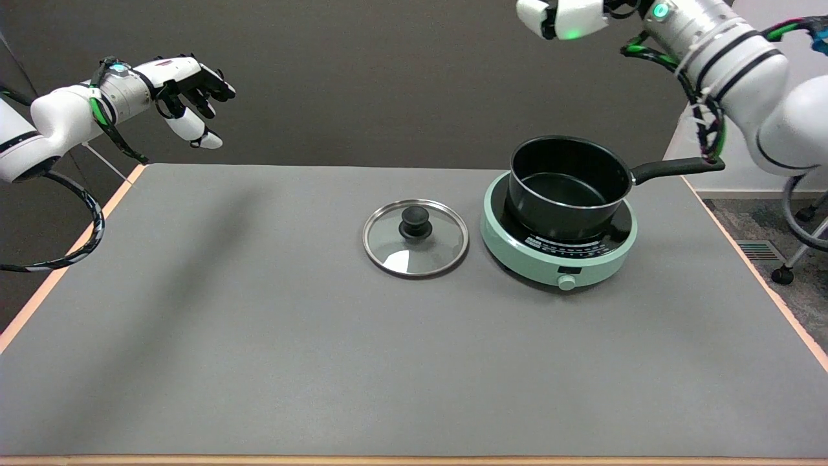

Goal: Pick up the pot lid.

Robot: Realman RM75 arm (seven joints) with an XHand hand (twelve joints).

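1. The right hand (561,18) is raised at the top edge of the head view, above and behind the pot; only its back part shows, so whether the fingers are spread or curled cannot be told
2. The pot lid (415,237) lies flat on the table (259,336), well below the right hand and to the hand's left in the picture, untouched
3. The lid is clear glass with a metal rim; its black knob (414,221) faces up
4. The black pot (569,188) stands uncovered on a pale green hotplate (557,249), almost directly beneath the right hand and just beside the lid
5. The pot handle (676,168) points to the picture's right, under the right arm
6. The lid and the hotplate are close together but do not touch
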